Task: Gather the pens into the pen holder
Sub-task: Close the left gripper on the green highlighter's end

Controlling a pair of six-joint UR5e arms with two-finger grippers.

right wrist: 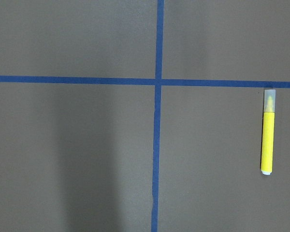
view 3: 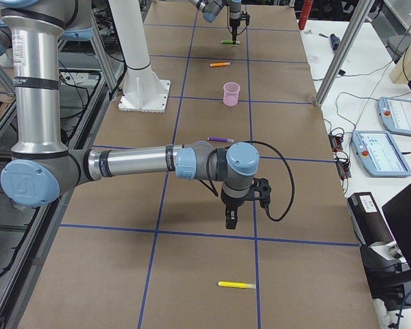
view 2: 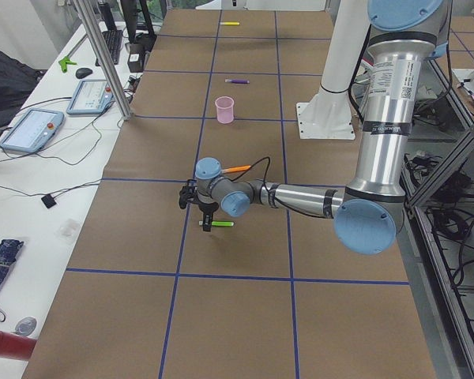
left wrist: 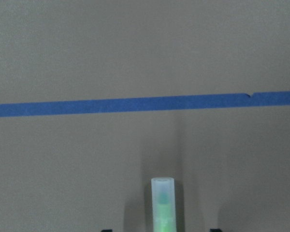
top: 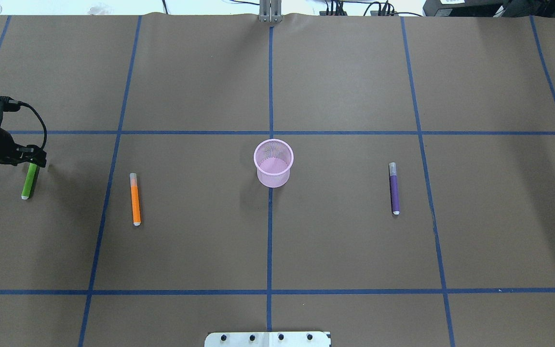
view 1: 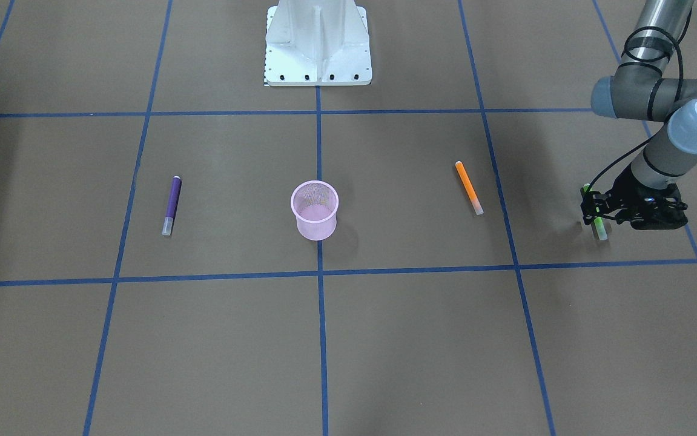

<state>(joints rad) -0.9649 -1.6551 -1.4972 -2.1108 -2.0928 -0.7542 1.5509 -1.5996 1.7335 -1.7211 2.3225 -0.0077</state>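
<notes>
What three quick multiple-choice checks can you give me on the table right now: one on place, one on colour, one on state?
1. Where does the small round pink wire-mesh pen holder stand?
A. On the centre blue tape line, between the slim orange pen and the slim purple pen
B. Off the tape, right of the purple pen
C. Off the tape, left of the orange pen

2. What colour is the pen at the left gripper?
A. Orange
B. Purple
C. Green

3. What state is the holder in?
A. Tipped over
B. Upright, no pen inside
C. Upright, holding one pen

Key: 1 A, the overhead view shows it on the line with a pen on each side. 2 C, the bright green pen lies at that gripper. 3 B, its mouth faces up and only mesh shows inside.
</notes>
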